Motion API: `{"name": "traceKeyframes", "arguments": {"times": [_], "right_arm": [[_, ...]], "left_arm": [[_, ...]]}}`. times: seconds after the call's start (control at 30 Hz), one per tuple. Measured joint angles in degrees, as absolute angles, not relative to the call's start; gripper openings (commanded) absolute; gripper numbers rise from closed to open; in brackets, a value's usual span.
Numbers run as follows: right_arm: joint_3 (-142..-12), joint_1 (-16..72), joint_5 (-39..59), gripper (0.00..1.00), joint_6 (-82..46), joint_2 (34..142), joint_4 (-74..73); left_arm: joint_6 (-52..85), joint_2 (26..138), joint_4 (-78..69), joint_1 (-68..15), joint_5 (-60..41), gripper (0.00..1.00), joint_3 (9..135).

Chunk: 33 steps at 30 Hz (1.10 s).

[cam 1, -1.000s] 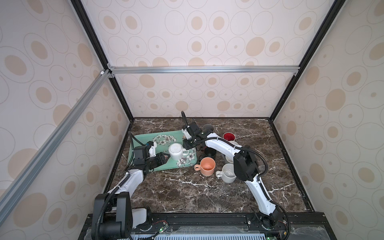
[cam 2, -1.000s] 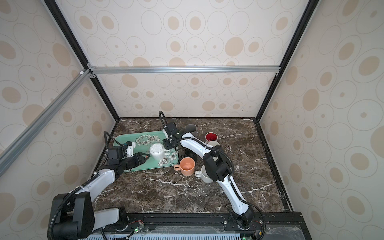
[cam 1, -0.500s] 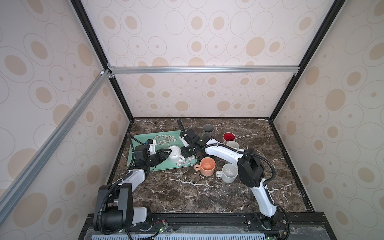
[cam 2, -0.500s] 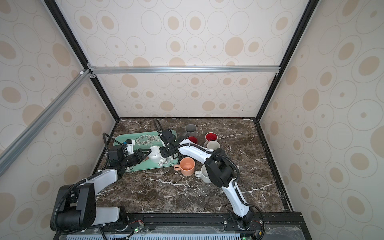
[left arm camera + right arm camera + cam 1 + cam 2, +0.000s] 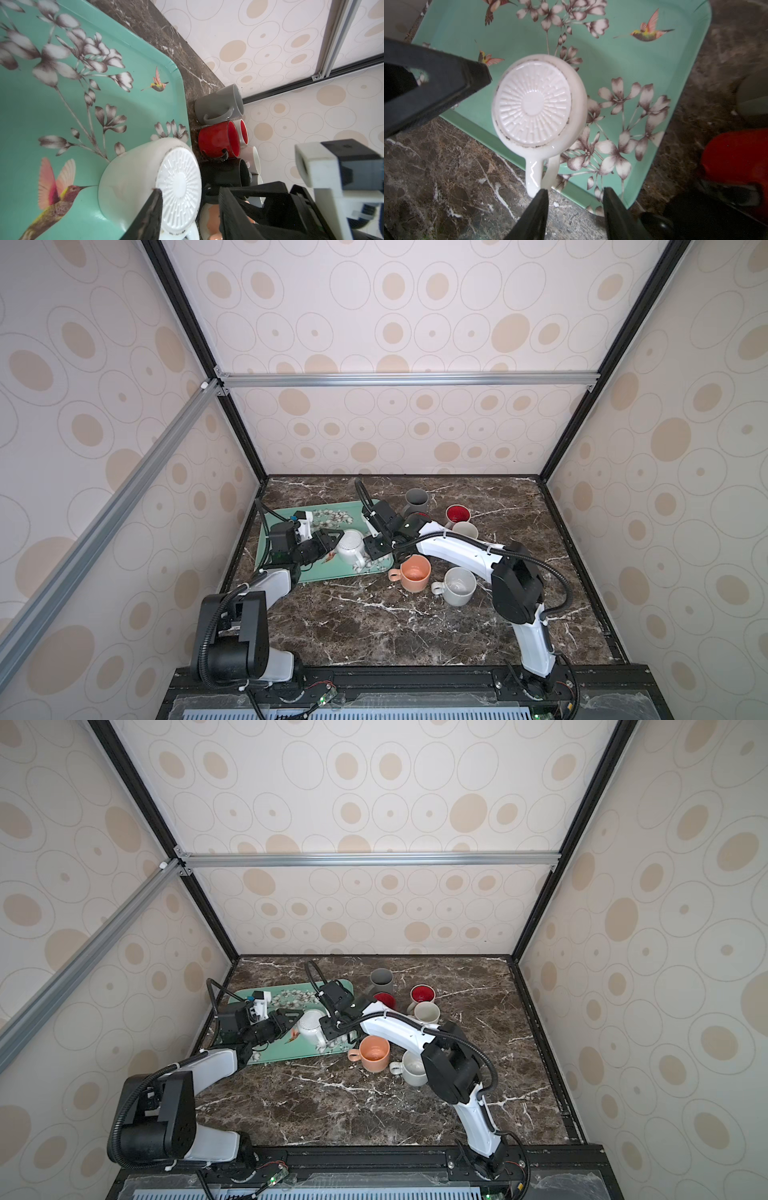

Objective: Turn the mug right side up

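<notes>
Mug (image 5: 533, 108) upside down on teal tray (image 5: 643, 72), L gripper (image 5: 333, 539) part-open beside it; R gripper (image 5: 575, 189) part-open, nr handle (image 5: 532, 176)

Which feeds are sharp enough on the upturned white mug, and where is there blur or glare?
Right wrist view: white mug base ribs crisp, a glare streak on its handle, red mug at the edge smeared. Left wrist view: base sharp too, left end effector fingers softer up close. In both top views: even light, no hard shadows, mug small.
</notes>
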<state>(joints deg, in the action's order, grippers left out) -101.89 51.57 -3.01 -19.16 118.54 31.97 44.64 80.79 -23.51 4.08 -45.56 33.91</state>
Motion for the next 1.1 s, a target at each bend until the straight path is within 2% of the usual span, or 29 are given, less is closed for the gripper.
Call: {"name": "traceKeyframes", "arguments": {"times": [0.2,0.63,0.7,0.97,1.1], "right_arm": [[-103.7,56.4,-6.8,0.51,-19.2,117.9,32.6],[-117.6,57.4,-8.8,0.51,-19.7,132.0,40.8],[-118.1,57.4,-8.9,0.49,-19.7,132.7,41.4],[-118.7,57.4,-9.4,0.28,-19.1,133.1,41.5],[-119.5,57.4,-9.7,0.29,-18.7,133.3,41.6]], "left_arm": [[42.1,76.3,-19.8,6.1,-44.4,0.49,34.0],[37.2,69.0,-12.1,8.2,-42.7,0.52,33.3],[36.7,68.5,-11.4,8.3,-42.4,0.52,33.1],[35.8,68.3,-10.6,8.4,-42.1,0.52,32.6],[35.4,68.1,-10.2,8.5,-42.1,0.52,32.4]]}}
